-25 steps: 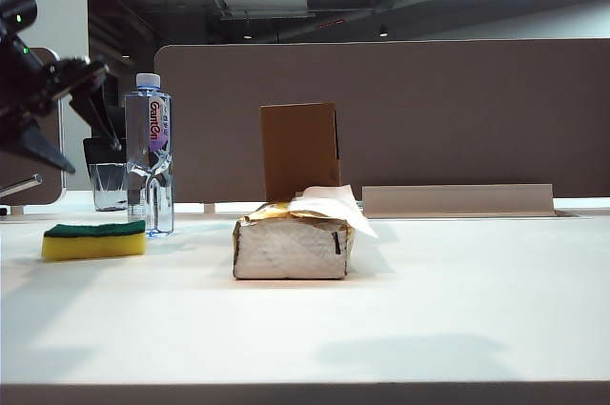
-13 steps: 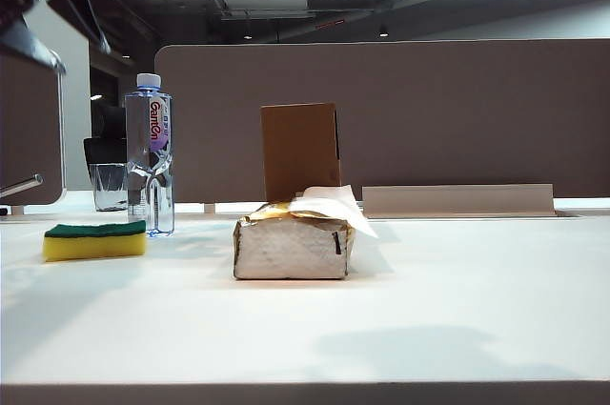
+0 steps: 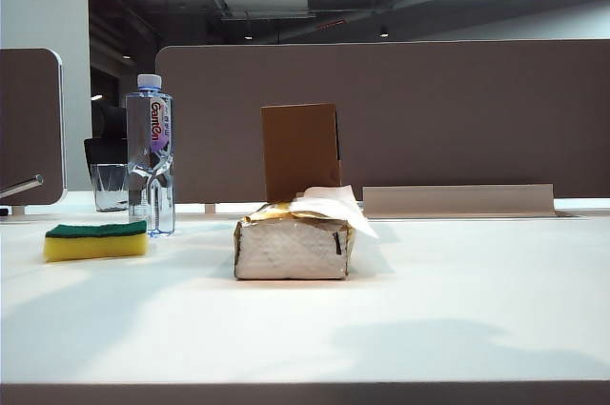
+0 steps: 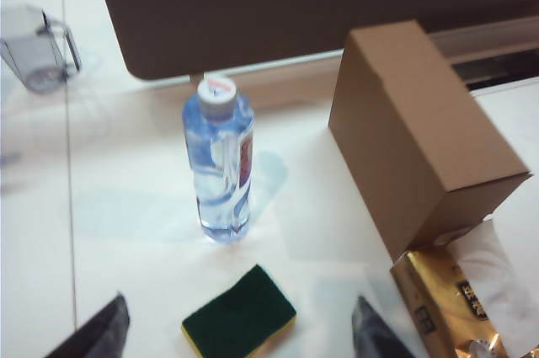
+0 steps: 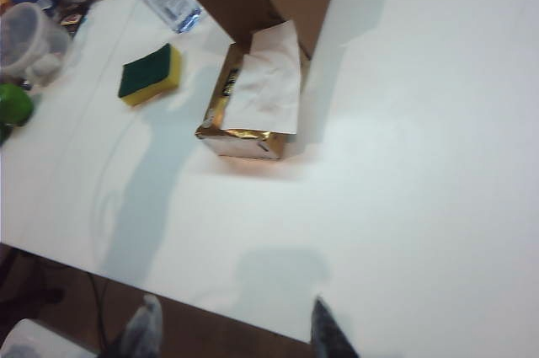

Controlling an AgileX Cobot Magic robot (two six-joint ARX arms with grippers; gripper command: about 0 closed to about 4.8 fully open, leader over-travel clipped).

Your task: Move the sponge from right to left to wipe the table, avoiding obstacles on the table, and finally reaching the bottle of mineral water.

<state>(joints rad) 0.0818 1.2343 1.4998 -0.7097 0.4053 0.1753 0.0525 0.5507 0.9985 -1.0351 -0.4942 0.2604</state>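
The yellow sponge (image 3: 95,241), green scouring face up, lies on the white table (image 3: 438,300) just left of the mineral water bottle (image 3: 151,152). The brown cardboard box (image 3: 300,150) stands mid-table with the gold tissue pack (image 3: 294,245) in front of it. No gripper shows in the exterior view. My left gripper (image 4: 241,301) hangs open high above the table, well away from the sponge (image 4: 240,317) and bottle (image 4: 223,164), holding nothing. My right gripper (image 5: 234,301) is open and empty above the table's near edge, far from the sponge (image 5: 150,73) and tissue pack (image 5: 253,105).
A clear glass tumbler (image 3: 110,186) stands behind the bottle. Clear plastic containers (image 5: 29,38) and a green item (image 5: 13,105) sit beyond the table's left end. A brown partition (image 3: 429,119) runs along the back.
My left gripper has risen from beside the bottle and left the exterior view at the upper left. Sponge, bottle and obstacles have not moved.
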